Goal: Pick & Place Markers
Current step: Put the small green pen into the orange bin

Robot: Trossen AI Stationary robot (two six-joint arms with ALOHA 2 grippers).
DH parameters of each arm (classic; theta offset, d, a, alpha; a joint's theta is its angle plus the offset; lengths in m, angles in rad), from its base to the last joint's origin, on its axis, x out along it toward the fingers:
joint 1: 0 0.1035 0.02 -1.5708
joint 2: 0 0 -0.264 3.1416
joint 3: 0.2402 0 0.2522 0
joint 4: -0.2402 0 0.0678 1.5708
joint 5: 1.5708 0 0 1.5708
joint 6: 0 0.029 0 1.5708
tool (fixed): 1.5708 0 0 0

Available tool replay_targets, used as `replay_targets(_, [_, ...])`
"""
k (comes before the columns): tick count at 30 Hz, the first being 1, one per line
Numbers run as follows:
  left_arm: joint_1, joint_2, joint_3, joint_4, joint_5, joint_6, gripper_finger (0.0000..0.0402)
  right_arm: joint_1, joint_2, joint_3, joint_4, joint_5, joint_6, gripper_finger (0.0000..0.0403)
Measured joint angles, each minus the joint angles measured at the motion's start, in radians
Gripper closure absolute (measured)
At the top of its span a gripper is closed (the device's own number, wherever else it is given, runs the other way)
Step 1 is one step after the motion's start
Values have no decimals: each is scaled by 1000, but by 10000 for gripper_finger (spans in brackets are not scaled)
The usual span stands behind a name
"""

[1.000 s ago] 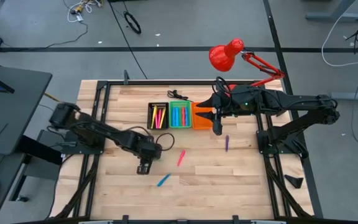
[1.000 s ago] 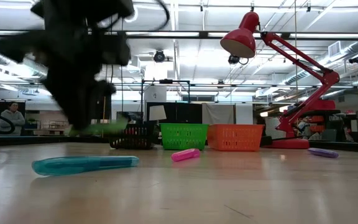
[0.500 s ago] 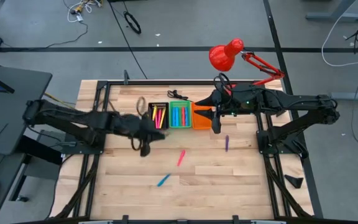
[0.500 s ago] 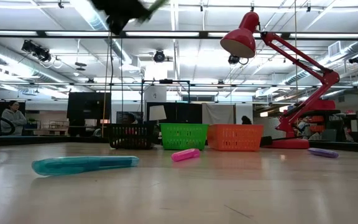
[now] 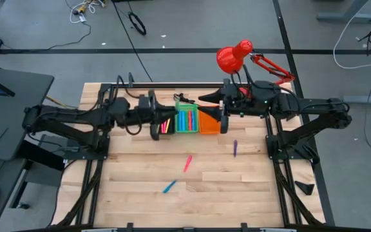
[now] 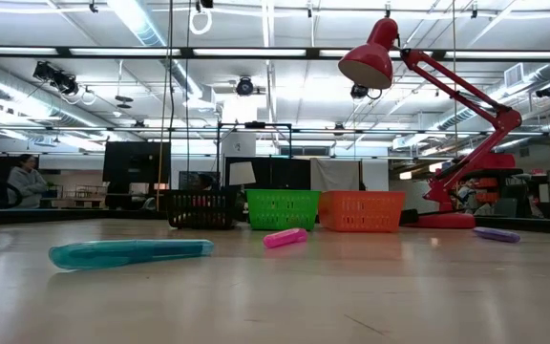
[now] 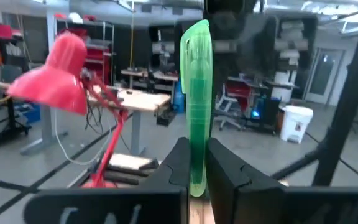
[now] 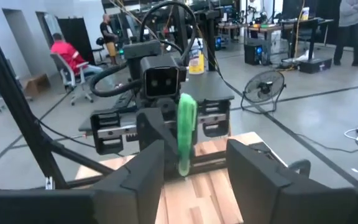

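A green marker stands upright in my left gripper, which is shut on it. That gripper reaches level from the table's left, high above the black bin. My right gripper is open and holds nothing. It faces the left gripper from above the orange bin, and its view shows the green marker head-on. A pink marker, a blue marker and a purple marker lie flat on the table. More markers lie in the black bin and the green bin. My left gripper pinches the green marker's lower end between its two fingers. The fingers come level from the table's left and lie across the marker. The marker stands upright above the fingers, lifted clear of the table and bins.
A red desk lamp stands at the far right corner, its arm beyond the right arm. The bins sit in a row at the far middle. The black frame rails run along the table's sides. A person sits in the room behind.
My left gripper has risen from the table's near middle and gone toward the far edge, to above the black bin. It has tipped from pointing down to level, carrying the green marker clear. My right gripper has tipped up a little.
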Motion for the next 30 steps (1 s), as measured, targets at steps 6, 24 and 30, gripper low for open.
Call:
replay_targets(6, [32,107,155,-35,97,40,374,0,49,0,80,2,-44,210])
replay_targets(24, [80,242,342,-138,184,52,374,-1,64,0,82,2,-105,260])
replay_targets(30, [80,241,342,-142,185,56,374,-1,59,0,81,6,-126,319])
